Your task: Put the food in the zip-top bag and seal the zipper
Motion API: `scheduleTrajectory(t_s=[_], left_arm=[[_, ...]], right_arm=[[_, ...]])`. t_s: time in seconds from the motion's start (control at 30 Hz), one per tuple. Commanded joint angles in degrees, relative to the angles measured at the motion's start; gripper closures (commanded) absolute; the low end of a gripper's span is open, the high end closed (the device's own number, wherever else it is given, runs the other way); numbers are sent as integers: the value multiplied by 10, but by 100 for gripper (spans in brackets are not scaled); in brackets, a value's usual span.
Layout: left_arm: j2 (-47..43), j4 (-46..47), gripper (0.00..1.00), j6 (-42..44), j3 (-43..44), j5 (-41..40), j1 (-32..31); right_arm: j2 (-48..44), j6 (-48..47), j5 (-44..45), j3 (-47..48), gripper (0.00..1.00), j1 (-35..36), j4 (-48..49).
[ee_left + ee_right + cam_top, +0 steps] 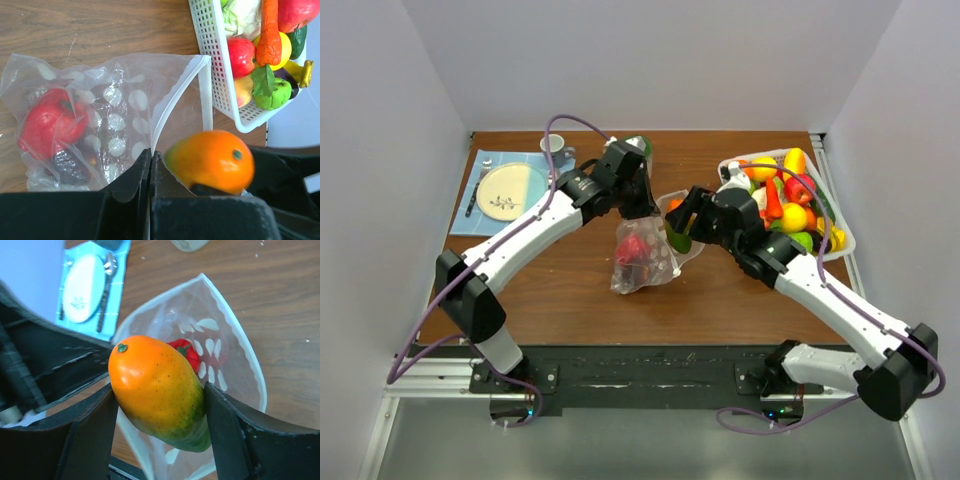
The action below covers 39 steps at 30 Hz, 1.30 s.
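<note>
Now our right gripper point(159, 402) pinches the orange-green mango point(150, 385) at the mouth of the zip-top bag point(125, 95), its two o'clock side; our left gripper point(150, 167), pressed together, seemingly nips the zipper point(205, 100).

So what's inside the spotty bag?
The bag holds a red toy fruit with a green stem and a dark purple thing beside it, blurred by plastic. The orange mango is at its mouth, not in yet. Anything under those two is hidden.

One zip-top bag point(135, 80), one mango point(157, 390), one basket point(205, 45), one plate point(505, 190), one mug point(556, 146), one blue mat point(515, 158).
</note>
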Motion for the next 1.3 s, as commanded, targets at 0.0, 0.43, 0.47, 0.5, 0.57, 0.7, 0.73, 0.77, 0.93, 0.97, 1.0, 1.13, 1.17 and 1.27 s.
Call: scheduleTrajectory(t_s=[0.0, 0.43, 0.47, 0.5, 0.57, 0.7, 0.73, 0.77, 0.93, 0.97, 1.0, 1.13, 1.17, 1.27], left_arm=[[-26, -10, 100, -4, 30, -11, -3], [-45, -25, 100, 3, 38, -34, 5], [-49, -25, 100, 4, 38, -35, 9], [-48, -25, 100, 5, 39, -35, 11], [-46, -26, 100, 6, 43, -27, 16], [-39, -32, 100, 8, 60, -23, 18], [-37, -32, 100, 9, 61, -20, 18], [-37, -34, 100, 10, 63, -20, 17], [-32, -39, 100, 19, 68, -19, 18], [-32, -41, 100, 20, 67, -19, 18], [-32, -42, 100, 22, 67, -19, 18], [-26, -43, 100, 27, 68, -6, 19], [-26, -42, 100, 28, 69, -4, 19], [-24, -42, 100, 31, 69, 1, 19]], right_arm=[[16, 11, 38, 24, 23, 13, 42], [22, -91, 180, 170, 5, -5, -154], [35, -101, 161, 203, 5, -50, -193], [53, -119, 141, 212, 5, -78, -202], [67, -135, 138, 230, 5, -133, -216], [107, -178, 181, 249, 5, -219, -226], [127, -184, 169, 249, 5, -239, -220], [140, -199, 154, 254, 5, -274, -206], [224, -215, 82, 290, 1, -348, -201], [240, -215, 79, 295, 1, -364, -197], [248, -215, 76, 298, 1, -371, -195], [276, -213, 75, 316, 1, -403, -194], [284, -214, 80, 329, 1, -412, -201], [306, -215, 67, 336, 1, -434, -199]])
